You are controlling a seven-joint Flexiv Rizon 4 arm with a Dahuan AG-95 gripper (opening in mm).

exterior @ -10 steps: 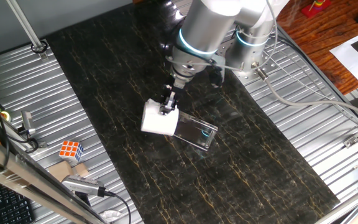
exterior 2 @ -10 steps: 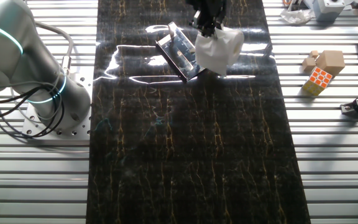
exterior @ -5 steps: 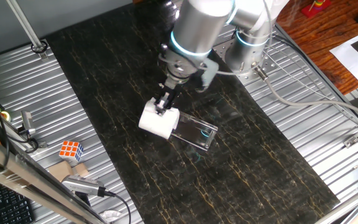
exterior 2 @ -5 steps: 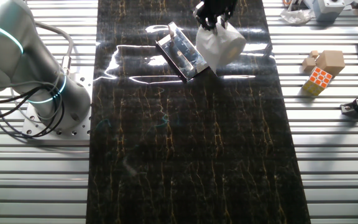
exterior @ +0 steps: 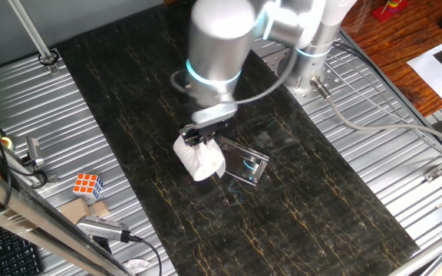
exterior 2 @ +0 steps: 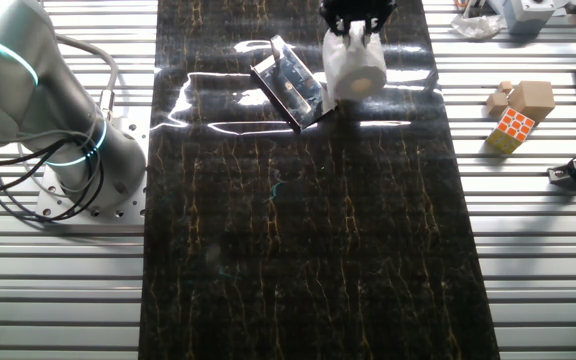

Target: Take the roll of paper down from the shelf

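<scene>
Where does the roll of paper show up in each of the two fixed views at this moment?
One fixed view: the roll of paper sits left of centre, just left of the clear shelf.
The other fixed view: the roll of paper is at top centre, just right of the shelf.
Shared landmark: the puzzle cube.

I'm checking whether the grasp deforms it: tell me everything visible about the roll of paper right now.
The roll of paper is small, plain white and soft-looking, short and stubby. One fixed view shows it crumpled and pinched at the top, where the pincer is shut on it. The other fixed view shows its round end with a hollow core. It sits beside the clear shelf, over the dark table; whether it touches either is unclear.
</scene>
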